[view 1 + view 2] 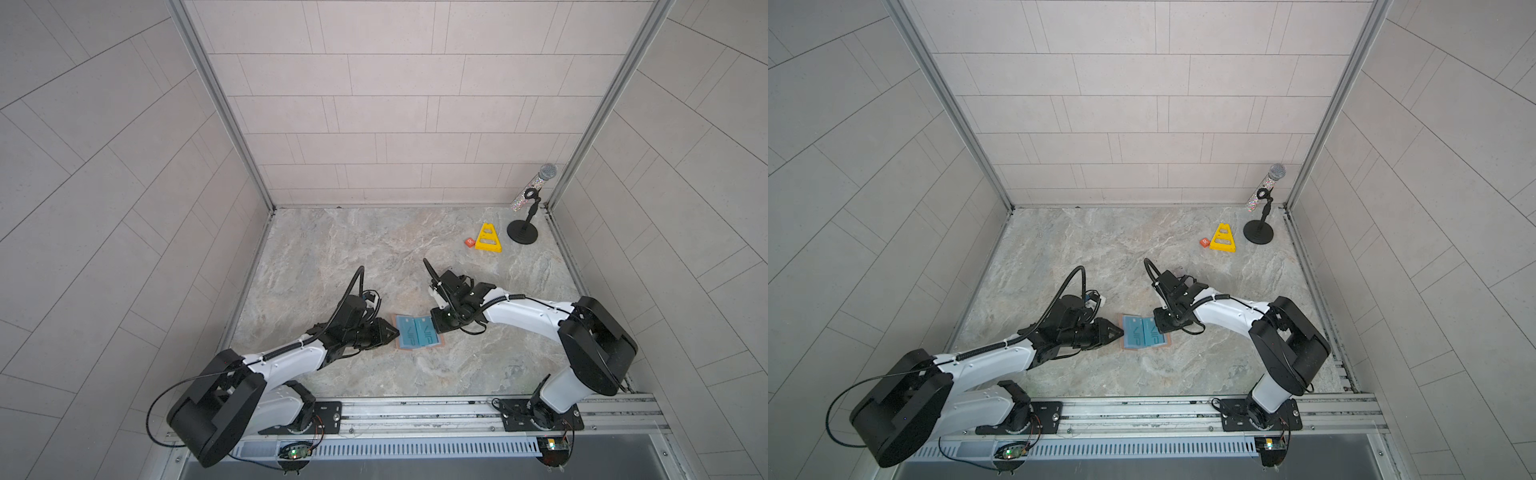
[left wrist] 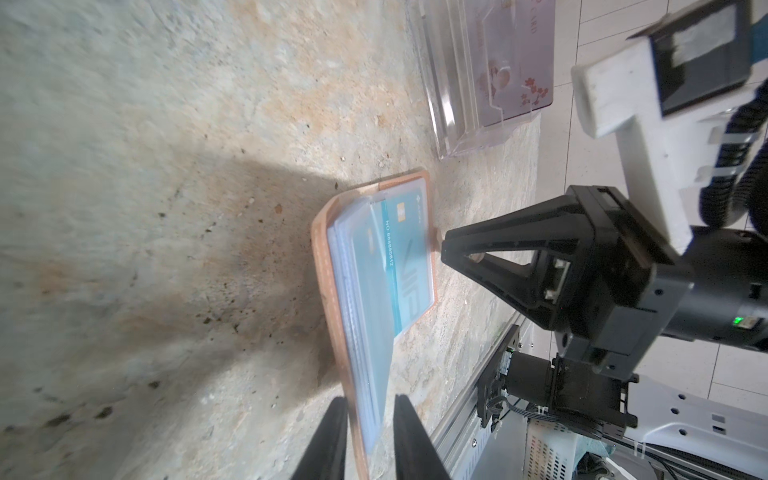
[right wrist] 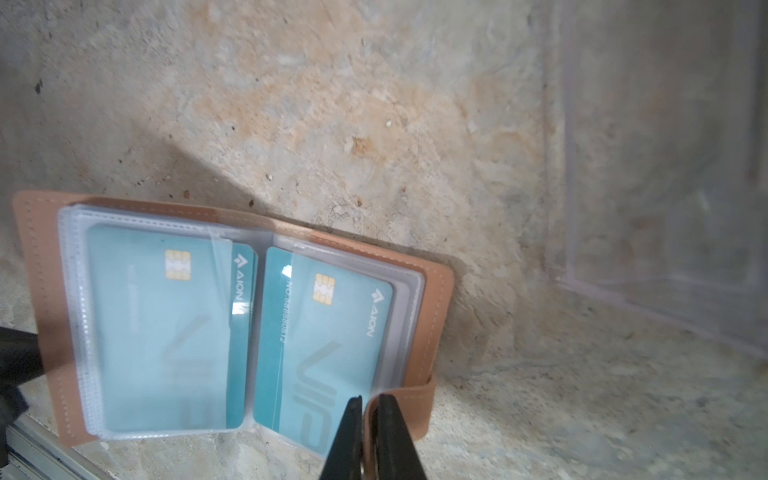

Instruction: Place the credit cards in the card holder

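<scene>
The tan-pink card holder (image 1: 441,341) (image 1: 1168,341) (image 3: 45,291) lies spread open on the marble table between both arms. Two teal VIP credit cards (image 3: 166,324) (image 3: 332,332) sit in its clear sleeves, one on each page. My right gripper (image 3: 371,399) (image 1: 436,328) (image 2: 444,249) is shut on the holder's snap tab (image 3: 415,399). My left gripper (image 2: 370,399) (image 1: 397,332) straddles the left cover's edge (image 2: 328,291), narrowly open, one finger against the cover and a gap beside the sleeves. A pale lilac card (image 2: 519,62) stands in an acrylic stand.
The clear acrylic stand (image 2: 478,104) (image 3: 665,208) stands just behind the holder, near my right arm. At the back right are a yellow triangular piece (image 1: 488,239), an orange cube (image 1: 469,242) and a microphone on a black stand (image 1: 523,228). A metal rail (image 1: 415,409) borders the front.
</scene>
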You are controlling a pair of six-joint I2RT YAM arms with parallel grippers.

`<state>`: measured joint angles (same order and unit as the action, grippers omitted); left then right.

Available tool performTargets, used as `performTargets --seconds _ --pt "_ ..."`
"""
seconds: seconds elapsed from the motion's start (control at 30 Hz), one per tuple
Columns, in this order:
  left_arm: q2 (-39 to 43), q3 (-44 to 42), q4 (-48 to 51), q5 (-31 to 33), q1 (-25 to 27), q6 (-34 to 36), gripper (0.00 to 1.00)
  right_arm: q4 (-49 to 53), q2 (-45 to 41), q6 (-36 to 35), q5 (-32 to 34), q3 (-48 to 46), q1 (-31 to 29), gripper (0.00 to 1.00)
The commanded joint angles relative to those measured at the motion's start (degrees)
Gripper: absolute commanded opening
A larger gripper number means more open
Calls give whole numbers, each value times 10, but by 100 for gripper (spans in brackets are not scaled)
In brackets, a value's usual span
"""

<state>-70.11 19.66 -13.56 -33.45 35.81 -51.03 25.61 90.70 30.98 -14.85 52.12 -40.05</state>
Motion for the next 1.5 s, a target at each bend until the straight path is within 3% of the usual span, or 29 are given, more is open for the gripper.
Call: performTargets --seconds 0.0,0.33,1.47 --pt "-9 20 -20 -2 14 -2 27 -4 -27 9 -10 -10 6 11" --pt "-21 41 -28 12 32 -2 27 -33 -37 21 -50 -30 17 9" --pt "-216 176 -48 10 119 21 29 -20 -116 39 -32 -80 45 7"
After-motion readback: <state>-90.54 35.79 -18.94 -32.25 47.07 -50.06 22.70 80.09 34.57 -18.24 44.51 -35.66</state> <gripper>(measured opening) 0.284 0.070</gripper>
